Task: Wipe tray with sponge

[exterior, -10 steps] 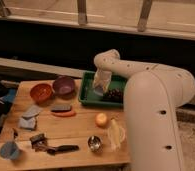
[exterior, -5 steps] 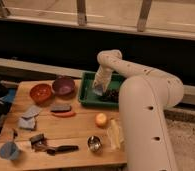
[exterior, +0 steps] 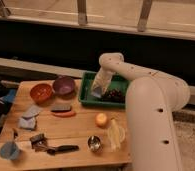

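The green tray (exterior: 89, 95) stands at the back of the wooden table, right of the bowls. My gripper (exterior: 97, 90) reaches down into the tray's left half from the white arm (exterior: 141, 85). It is shut on the small light-blue sponge (exterior: 96, 92), which rests against the tray's floor. A dark bunch of grapes (exterior: 115, 95) lies in the tray just right of the gripper. The arm hides the tray's right end.
An orange bowl (exterior: 41, 92) and a purple bowl (exterior: 64, 85) stand left of the tray. In front lie a dark flat block (exterior: 61, 107), grey-blue cloths (exterior: 30, 114), an orange fruit (exterior: 101, 120), a metal cup (exterior: 94, 143), a blue cup (exterior: 8, 150) and a black tool (exterior: 61, 149).
My gripper has shifted a little down and to the left inside the tray, with the sponge. The things on the table have not moved.
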You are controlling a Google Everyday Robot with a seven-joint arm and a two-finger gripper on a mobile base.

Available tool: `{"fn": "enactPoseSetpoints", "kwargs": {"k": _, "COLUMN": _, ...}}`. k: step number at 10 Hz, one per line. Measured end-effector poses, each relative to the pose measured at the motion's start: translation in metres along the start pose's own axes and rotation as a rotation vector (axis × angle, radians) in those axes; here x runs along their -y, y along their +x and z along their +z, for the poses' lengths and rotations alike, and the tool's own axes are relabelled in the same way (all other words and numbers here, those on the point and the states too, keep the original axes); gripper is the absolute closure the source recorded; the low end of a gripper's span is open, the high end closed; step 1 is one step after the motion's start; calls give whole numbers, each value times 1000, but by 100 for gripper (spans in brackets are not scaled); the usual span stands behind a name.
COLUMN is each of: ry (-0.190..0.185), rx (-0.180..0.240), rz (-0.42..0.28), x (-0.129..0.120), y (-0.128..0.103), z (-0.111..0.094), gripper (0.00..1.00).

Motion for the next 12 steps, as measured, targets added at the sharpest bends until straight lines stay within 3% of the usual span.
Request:
{"fn": "enactPoseSetpoints", "kwargs": {"k": 3, "ry": 22, "rx": -58, "rz": -36, "x": -13, "y": 40, "z": 19, "gripper": 100}}
{"fn": "enactPoseSetpoints", "kwargs": {"k": 5, "ry": 56, "rx": -54, "rz": -38, "x": -11, "y": 49, "z": 21, "gripper": 100}}
{"fn": "enactPoseSetpoints", "kwargs": {"k": 8, "ry": 101, "rx": 4, "rz": -28, "x": -5, "y": 28, "z": 18, "gripper": 100}}
{"fn": "enactPoseSetpoints", "kwargs": {"k": 9, "ry": 119, "rx": 34, "rz": -20, "x": -1, "y": 8, "z": 18, "gripper": 100}}
{"fn": "enactPoseSetpoints", "kwargs": {"k": 12, "ry": 126, "rx": 65, "rz": -23, "x": -9, "y": -21, "z": 28, "gripper": 100}}
